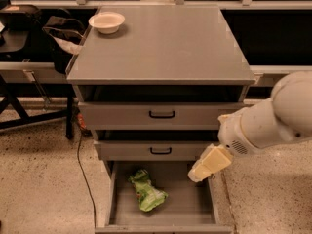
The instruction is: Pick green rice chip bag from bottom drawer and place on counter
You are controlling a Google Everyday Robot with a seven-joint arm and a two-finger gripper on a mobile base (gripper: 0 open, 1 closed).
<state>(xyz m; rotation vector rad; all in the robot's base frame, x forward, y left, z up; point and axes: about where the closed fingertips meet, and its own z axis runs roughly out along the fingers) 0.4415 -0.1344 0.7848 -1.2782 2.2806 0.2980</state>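
Observation:
The green rice chip bag lies crumpled on the floor of the bottom drawer, left of its middle. The drawer is pulled out. My gripper hangs on the white arm from the right, above the drawer's right part, a hand's width right of the bag and not touching it. The counter is the grey cabinet top above the drawers.
A white bowl stands at the counter's back left corner. Two upper drawers with black handles are slightly open. A black bag on a dark table stands left of the cabinet. A cable runs along the floor.

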